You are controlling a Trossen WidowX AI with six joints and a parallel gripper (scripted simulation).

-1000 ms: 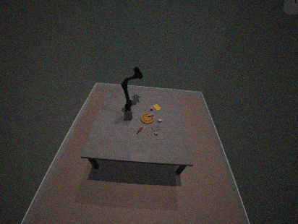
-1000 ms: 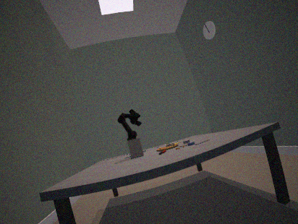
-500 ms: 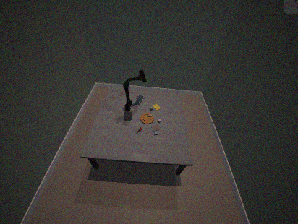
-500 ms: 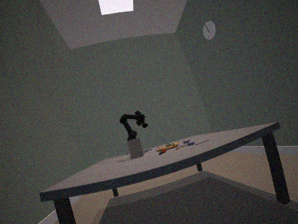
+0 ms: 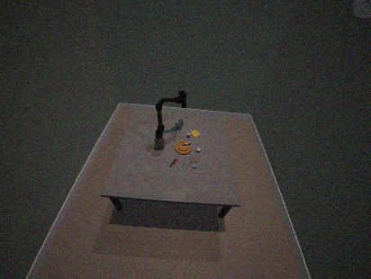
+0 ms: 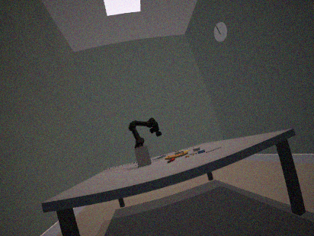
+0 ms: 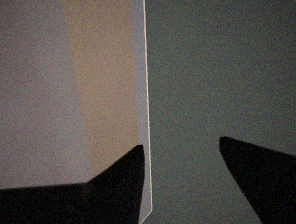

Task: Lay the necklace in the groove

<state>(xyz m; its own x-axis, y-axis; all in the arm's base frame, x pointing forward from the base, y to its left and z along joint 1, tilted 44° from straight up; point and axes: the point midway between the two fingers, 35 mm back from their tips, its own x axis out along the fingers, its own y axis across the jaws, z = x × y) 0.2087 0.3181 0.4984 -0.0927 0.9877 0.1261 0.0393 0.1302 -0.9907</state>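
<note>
The round orange bead board [image 5: 183, 153] [image 6: 170, 157] lies on the table, to the right of the arm's base in the top view. Small pale and dark marks show on its top; whether they are the pearl necklace or the groove is too small to tell. My gripper [image 5: 184, 106] [image 6: 157, 133] [image 7: 181, 147] is open and empty, high above the table and away from the board. The wrist view shows neither board nor necklace.
A yellow square [image 5: 195, 133] lies behind the board, a small white item [image 5: 198, 149] right of it. A red-and-dark tool [image 5: 174, 162], a small bluish item [image 5: 194, 166] and a thin pale strip [image 5: 200, 173] lie in front. The arm's base block [image 5: 158, 144] [image 6: 143, 156] stands left.
</note>
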